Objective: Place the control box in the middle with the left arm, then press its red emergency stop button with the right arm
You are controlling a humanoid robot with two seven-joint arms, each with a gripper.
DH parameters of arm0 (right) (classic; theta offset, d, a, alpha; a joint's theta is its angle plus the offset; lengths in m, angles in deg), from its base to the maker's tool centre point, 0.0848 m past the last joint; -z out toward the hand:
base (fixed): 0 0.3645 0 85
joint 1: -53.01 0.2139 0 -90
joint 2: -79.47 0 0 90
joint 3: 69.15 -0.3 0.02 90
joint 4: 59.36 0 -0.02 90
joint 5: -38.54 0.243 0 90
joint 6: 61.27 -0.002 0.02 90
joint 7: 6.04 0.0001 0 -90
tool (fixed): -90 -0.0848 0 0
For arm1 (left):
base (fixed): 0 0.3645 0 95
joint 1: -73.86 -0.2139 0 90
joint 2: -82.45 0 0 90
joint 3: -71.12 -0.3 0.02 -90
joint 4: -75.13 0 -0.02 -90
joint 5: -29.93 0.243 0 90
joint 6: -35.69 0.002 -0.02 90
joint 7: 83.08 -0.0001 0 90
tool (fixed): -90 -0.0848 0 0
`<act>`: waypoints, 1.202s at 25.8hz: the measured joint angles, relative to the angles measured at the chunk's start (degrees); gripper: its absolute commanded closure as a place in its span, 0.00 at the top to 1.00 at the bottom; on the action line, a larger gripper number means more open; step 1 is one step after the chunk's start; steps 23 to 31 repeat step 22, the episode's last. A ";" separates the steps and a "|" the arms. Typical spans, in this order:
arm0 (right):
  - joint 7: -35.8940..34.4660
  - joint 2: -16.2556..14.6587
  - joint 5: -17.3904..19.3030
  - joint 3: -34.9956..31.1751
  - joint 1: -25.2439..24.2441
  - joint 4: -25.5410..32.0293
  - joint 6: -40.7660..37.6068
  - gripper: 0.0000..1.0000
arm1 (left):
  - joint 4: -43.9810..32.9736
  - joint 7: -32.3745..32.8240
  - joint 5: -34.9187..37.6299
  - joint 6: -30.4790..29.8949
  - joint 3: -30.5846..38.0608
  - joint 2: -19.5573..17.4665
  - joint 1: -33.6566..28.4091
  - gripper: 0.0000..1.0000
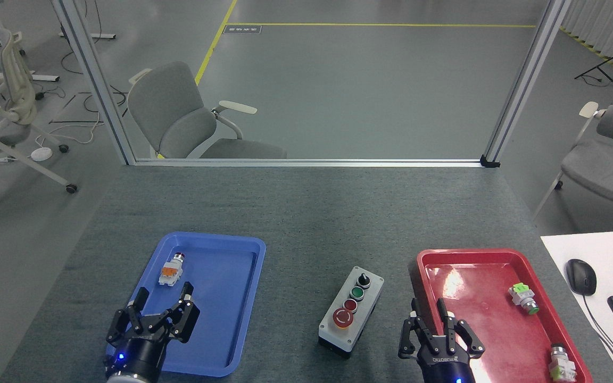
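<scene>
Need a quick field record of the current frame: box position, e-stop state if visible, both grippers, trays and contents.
control box: on the table between the trays, nothing touching it
red emergency stop button: near end of box, uncovered; pressed or not, cannot tell
left gripper: open, empty, over the blue tray's near-left part
right gripper: open, empty, over the red tray's near-left rim
blue tray: one white-and-orange switch part
red tray: two switch parts, far one green-topped, near one

Blue tray (232, 298), red tray (498, 319), chair (179, 114)
</scene>
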 measured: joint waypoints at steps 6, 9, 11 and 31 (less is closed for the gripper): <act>-0.27 -1.48 0.62 -1.46 -0.58 0.83 0.27 0.98 | 0.98 -1.67 4.15 1.23 -0.24 1.65 -0.57 0.99; -0.36 -2.00 1.09 -1.59 -0.80 0.95 0.37 0.98 | 1.16 -2.18 5.38 1.41 -0.37 1.82 -0.57 0.99; -0.20 -2.34 1.34 -1.64 -0.88 0.98 0.38 0.98 | 1.20 -2.38 5.61 1.42 -0.40 2.09 -0.57 0.99; 0.10 -2.69 1.64 -1.66 -1.06 1.16 0.44 0.98 | 1.32 -2.40 5.72 1.42 -0.43 2.27 -0.48 0.99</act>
